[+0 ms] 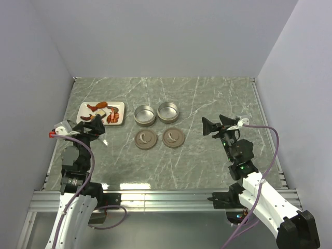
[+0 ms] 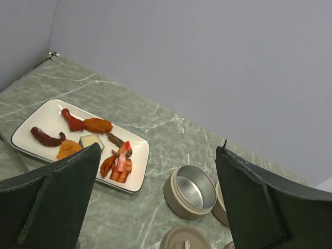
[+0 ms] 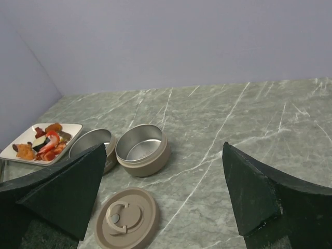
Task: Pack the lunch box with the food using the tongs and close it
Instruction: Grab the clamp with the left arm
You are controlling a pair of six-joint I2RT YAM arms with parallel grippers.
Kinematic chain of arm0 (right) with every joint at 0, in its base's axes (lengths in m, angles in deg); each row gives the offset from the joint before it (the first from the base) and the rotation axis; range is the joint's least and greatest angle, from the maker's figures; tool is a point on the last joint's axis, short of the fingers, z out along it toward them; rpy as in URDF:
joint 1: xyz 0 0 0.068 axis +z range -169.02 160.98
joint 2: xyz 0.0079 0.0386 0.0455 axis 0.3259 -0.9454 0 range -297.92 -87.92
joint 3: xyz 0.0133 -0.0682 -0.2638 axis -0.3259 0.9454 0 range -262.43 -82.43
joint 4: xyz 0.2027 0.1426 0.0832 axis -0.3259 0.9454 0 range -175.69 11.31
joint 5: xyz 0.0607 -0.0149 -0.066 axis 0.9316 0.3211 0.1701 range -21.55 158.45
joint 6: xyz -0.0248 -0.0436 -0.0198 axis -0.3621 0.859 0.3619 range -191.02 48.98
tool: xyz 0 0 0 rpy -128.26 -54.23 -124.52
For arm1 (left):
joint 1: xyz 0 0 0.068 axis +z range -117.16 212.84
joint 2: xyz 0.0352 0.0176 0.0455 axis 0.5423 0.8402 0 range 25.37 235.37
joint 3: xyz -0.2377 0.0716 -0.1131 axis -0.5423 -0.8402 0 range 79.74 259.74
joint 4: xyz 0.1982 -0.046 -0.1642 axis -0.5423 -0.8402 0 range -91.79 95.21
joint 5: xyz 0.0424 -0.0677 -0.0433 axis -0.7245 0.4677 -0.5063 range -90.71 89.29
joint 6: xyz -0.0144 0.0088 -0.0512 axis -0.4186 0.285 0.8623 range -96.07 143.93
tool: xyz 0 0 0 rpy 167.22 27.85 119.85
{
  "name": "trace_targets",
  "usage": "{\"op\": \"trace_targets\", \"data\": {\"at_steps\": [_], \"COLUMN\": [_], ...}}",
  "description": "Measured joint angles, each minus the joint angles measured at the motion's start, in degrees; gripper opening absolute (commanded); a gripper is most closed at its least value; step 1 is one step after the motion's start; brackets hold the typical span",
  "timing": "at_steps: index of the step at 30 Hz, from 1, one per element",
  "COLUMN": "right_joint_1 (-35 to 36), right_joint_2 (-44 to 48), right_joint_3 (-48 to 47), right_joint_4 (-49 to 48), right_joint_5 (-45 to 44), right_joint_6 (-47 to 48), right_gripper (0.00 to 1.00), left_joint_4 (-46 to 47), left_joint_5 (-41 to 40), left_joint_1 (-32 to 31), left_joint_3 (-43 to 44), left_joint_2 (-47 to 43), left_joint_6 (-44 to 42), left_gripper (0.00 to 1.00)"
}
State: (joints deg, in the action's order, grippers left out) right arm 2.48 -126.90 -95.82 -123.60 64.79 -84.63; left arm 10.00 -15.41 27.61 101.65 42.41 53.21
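The food (image 1: 104, 112) is a small pile of red-brown, orange and white pieces on a white plate (image 1: 84, 109) at the back left. The lunch box is two open round metal tins (image 1: 144, 114) (image 1: 168, 111), side by side right of the plate. Their two tan lids (image 1: 145, 139) (image 1: 173, 137) lie flat in front of them. My left gripper (image 1: 89, 126) hovers open just in front of the plate, and its wrist view shows the food (image 2: 83, 139) and a tin (image 2: 191, 191). My right gripper (image 1: 218, 125) stands open to the right of the tins (image 3: 142, 149). The tongs are partly in view.
The marble-patterned table (image 1: 207, 98) is enclosed by pale walls at the back and both sides. A metal rail (image 1: 166, 198) runs along the near edge by the arm bases. One lid (image 3: 127, 218) lies well to the left of my right gripper.
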Motion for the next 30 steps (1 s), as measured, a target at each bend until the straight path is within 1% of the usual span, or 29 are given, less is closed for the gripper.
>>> {"op": "trace_targets", "data": {"at_steps": [5, 16, 19, 24, 27, 30], "right_joint_1": [0.00, 0.00, 0.00, 0.00, 0.00, 0.00], "right_joint_2": [0.02, 0.04, -0.83, -3.65, -5.25, -7.58], "right_joint_3": [0.00, 0.00, -0.02, -1.70, -4.00, -8.28], "right_joint_4": [0.07, 0.09, 0.09, 1.60, 2.75, 4.79], "right_joint_5": [-0.44, -1.51, -1.51, -1.51, -1.49, -1.44], "right_joint_6": [-0.02, -0.02, -0.04, -0.04, -0.09, -0.31], "right_gripper": [1.00, 1.00, 1.00, 1.00, 1.00, 1.00], "left_joint_4": [-0.50, -3.63, -5.66, -13.14, -14.99, -18.05], "left_joint_5": [-1.44, -3.72, -5.79, -12.76, -16.06, -17.59], "left_joint_1": [0.00, 0.00, 0.00, 0.00, 0.02, 1.07], "left_joint_3": [1.27, 3.76, 5.73, 14.64, 16.83, 18.56], "left_joint_2": [0.50, 6.16, 8.83, 19.82, 25.90, 33.64], "left_joint_6": [0.44, 0.46, 0.26, 0.15, 0.15, 0.20], "left_gripper": [0.99, 1.00, 1.00, 1.00, 1.00, 0.99]}}
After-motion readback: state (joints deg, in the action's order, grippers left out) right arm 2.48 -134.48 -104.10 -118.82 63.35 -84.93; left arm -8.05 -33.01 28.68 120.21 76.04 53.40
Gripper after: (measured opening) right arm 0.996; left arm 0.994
